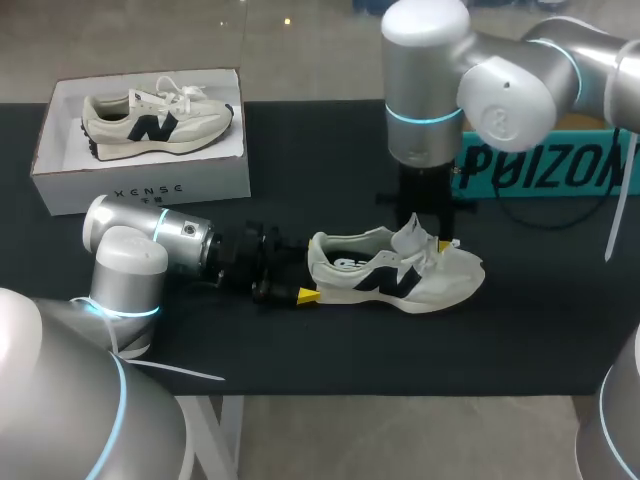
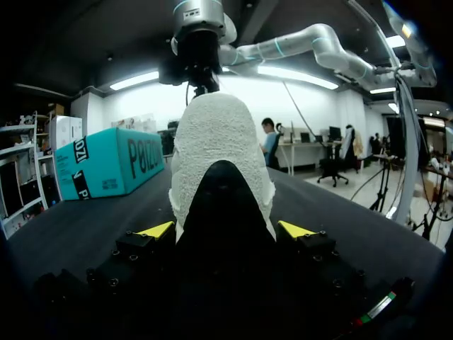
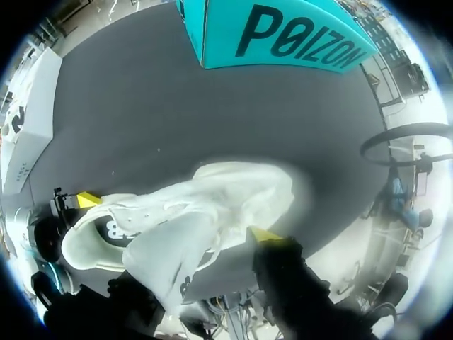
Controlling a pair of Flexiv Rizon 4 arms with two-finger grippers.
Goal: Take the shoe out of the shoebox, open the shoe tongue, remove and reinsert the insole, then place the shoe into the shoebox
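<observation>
White shoebox (image 1: 140, 186) holds one shoe (image 1: 160, 125); second shoe (image 1: 395, 276) in left pincer (image 2: 224, 229), right pincer (image 1: 428, 240) open at the tongue

Head overhead, both wrists near shoe (image 1: 395, 272)

Cream shoe (image 1: 400, 275) with navy side mark, white shoebox (image 1: 140, 185), teal box (image 1: 540, 170), black table (image 1: 300, 140).

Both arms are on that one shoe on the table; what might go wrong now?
The left gripper pinches only the heel of the shoe; a hard tug from the right gripper at the tongue could pull the heel free or drag the shoe. The raised tongue covers much of the right wrist view, so the shoe's opening is partly hidden.
</observation>
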